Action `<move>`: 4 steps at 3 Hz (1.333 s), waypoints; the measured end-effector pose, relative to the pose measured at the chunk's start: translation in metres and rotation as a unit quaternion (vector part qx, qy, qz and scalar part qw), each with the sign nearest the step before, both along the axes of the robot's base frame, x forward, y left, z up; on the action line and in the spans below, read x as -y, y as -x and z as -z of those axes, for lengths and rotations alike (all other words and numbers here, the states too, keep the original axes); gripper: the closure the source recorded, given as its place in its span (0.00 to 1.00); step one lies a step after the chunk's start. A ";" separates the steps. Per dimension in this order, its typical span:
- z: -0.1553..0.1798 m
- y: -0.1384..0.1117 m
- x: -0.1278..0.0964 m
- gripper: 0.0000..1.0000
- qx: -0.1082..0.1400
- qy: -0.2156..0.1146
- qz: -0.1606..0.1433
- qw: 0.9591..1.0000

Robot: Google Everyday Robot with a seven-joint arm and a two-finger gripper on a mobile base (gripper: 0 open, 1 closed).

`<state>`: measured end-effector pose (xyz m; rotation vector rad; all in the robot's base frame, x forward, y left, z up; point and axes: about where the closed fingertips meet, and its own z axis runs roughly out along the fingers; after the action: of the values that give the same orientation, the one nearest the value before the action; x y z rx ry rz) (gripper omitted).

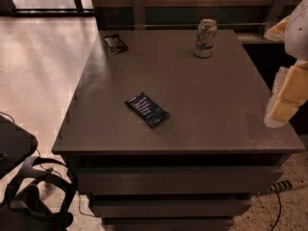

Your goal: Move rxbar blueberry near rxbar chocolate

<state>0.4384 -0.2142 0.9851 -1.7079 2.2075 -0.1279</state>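
Note:
The rxbar blueberry [147,109], a flat dark-blue wrapper with rows of white text, lies at an angle on the dark table top [207,105], left of the middle and toward the front. The rxbar chocolate [116,44], a flat black wrapper with a whitish patch, lies at the table's far left corner. My gripper [285,100], white and yellowish, hangs at the right edge of the view above the table's right side, far from both bars and holding nothing that I can see.
A silver drink can [205,38] stands upright at the back of the table, right of centre. The table has drawers [173,179] in front. A headset [33,191] and cables lie on the floor at the lower left, and a power strip [284,186] at the lower right.

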 end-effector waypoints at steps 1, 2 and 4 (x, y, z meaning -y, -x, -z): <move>0.000 0.000 0.000 0.00 0.000 0.000 0.000 1.000; 0.009 -0.007 -0.014 0.00 0.012 -0.035 0.003 0.999; 0.068 -0.015 -0.062 0.00 0.043 -0.187 -0.013 0.981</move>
<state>0.4533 -0.1522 0.9173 -1.4927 1.9930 0.2041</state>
